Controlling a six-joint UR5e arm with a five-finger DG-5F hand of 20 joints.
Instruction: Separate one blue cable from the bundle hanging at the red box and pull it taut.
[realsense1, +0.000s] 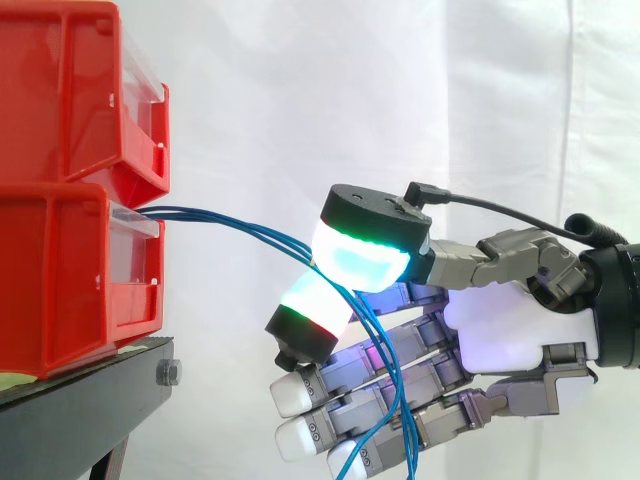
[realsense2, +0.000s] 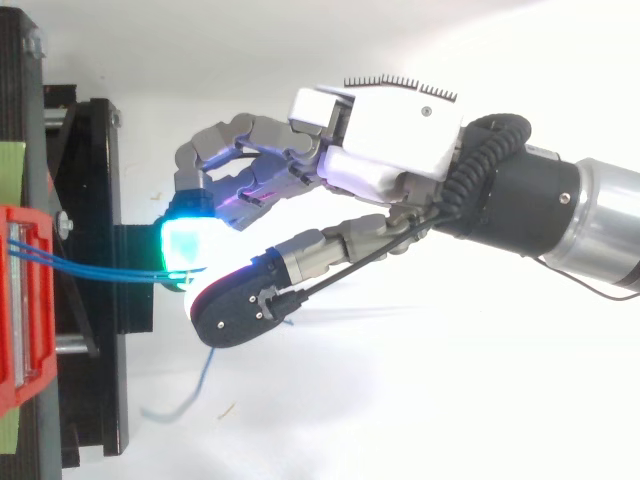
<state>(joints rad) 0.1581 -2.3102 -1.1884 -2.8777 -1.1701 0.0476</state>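
Observation:
Thin blue cables (realsense1: 240, 228) come out of the front of the lower red bin (realsense1: 70, 280) and run right in a shallow sag. My hand (realsense1: 510, 325) reaches in from the right. Its thumb pad (realsense1: 365, 258), glowing cyan-white, and a finger pad (realsense1: 312, 305) below it are closed together on the strands about a hand's length from the bin. Past the pinch the cables drape down across the other fingers, which are straight. From above, the cables (realsense2: 100, 268) lead from the bin to the glowing pad (realsense2: 185, 240), and a loose end (realsense2: 195, 385) hangs below the hand (realsense2: 400, 130).
A second red bin (realsense1: 70, 90) is stacked on the lower one, both on a black stand (realsense1: 80, 400) at the left. A white curtain hangs behind. There is open space between the bins and the hand.

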